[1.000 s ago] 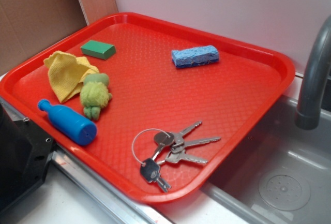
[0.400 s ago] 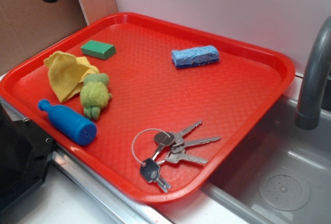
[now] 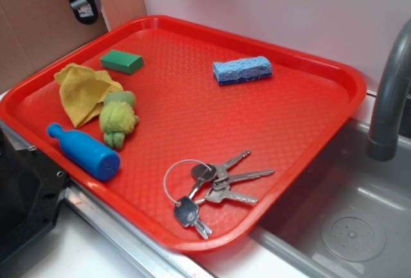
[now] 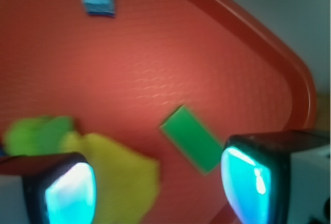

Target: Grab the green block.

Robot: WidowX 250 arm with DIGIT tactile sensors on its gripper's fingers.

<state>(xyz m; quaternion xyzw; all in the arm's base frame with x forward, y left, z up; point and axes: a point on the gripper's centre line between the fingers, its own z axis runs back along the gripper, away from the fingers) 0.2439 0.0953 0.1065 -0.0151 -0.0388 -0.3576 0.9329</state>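
Gripper (image 4: 158,182): your jaws stand spread, empty, high over the tray's (image 3: 334,72) far-left corner.
Green block (image 4: 192,138): below, nearer your right finger; long axis diagonal to the gap.

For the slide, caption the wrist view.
Open gripper above the red tray, green block lying well below its fingers, ungrasped.
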